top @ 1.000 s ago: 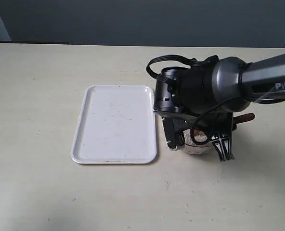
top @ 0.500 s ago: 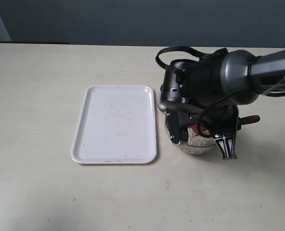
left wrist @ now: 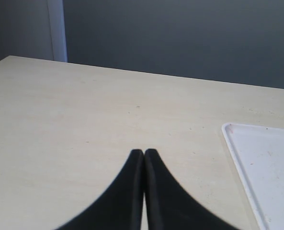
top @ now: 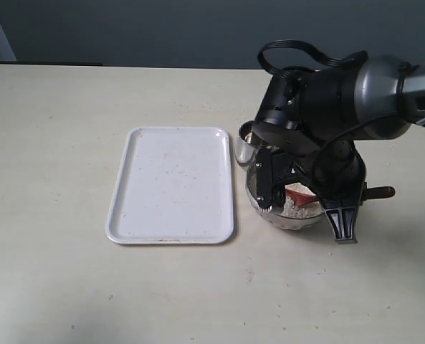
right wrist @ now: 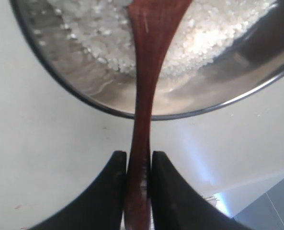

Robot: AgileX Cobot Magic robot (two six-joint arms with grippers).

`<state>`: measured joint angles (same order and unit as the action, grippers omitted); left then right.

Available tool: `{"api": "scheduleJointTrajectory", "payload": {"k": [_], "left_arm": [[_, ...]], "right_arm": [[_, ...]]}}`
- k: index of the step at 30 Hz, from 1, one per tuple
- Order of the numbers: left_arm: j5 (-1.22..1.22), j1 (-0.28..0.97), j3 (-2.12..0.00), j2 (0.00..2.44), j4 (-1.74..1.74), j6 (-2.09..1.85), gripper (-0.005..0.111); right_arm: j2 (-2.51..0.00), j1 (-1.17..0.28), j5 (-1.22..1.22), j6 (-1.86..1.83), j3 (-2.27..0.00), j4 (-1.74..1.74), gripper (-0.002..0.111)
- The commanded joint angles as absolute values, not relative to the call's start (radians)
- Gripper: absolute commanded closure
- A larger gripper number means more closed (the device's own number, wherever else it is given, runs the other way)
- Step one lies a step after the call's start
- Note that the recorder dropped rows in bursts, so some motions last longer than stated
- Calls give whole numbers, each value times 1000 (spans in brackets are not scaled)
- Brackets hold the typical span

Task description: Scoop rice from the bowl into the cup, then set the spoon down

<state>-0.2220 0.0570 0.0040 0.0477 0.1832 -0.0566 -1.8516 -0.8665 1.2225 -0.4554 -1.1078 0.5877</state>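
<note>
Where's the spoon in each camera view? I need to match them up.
Exterior: the spoon sits in the bowl, right of centre, with its handle end sticking out to the right.
Left wrist: not in it.
Right wrist: the spoon runs from the rice down the middle, clamped in the right gripper.
Shared landmark: the bowl, seen in the exterior and right wrist views only.

The exterior camera looks steeply down on the whole surface. The left wrist camera looks low past the left claw and shares the tray, ahead and to one side, with that view. The right wrist camera sits close behind the right claw, facing the bowl just ahead.
</note>
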Motion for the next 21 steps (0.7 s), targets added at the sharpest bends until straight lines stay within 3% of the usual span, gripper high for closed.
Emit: {"api": "scheduleJointTrajectory", "payload": {"k": [1,21], "left_arm": [[-208,62,0,47,181,-54,106],[-208,62,0,47,181,-54,106]], "right_arm": [[-1842,-860,1221,-474,-1112,574,109],[-1819,-837,1221,-474,-1112,567,109]]}}
